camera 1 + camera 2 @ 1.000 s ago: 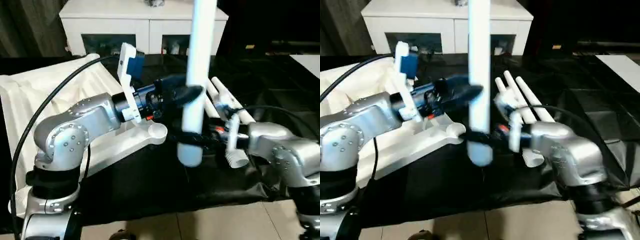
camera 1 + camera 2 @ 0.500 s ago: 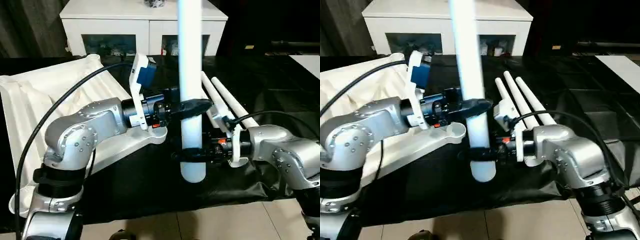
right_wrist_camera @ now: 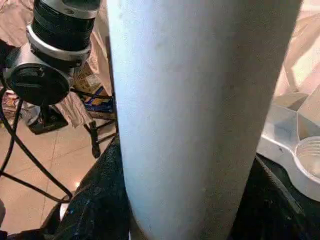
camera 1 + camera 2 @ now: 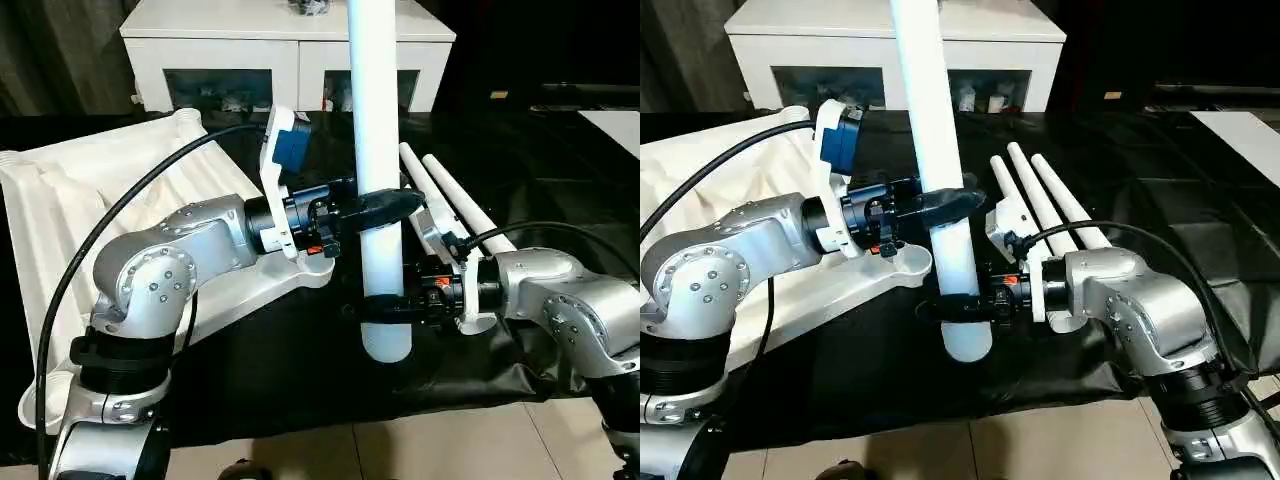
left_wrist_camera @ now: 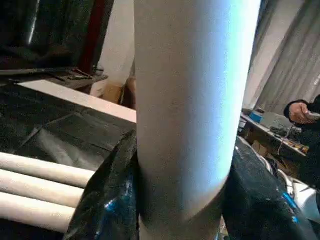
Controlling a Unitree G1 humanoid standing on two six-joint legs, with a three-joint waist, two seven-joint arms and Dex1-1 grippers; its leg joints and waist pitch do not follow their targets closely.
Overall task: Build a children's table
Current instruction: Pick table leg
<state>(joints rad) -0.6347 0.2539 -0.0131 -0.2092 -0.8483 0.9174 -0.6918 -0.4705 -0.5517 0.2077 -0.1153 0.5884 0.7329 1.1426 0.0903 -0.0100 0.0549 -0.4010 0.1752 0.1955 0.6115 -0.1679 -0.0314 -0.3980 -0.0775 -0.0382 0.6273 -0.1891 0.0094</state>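
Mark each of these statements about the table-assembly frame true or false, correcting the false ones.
1. The white leg held by the robot stands roughly upright. True.
2. Both tools are on that leg, the left tool higher than the right tool. True.
3. Three more legs lie side by side on the black cloth. True.
4. The upright leg is already seated in the corner socket of the table top. False: its lower end hangs free over the black cloth, beside the empty socket.
5. The white cabinet stands between the robot and the table top. False: it stands behind the work area.
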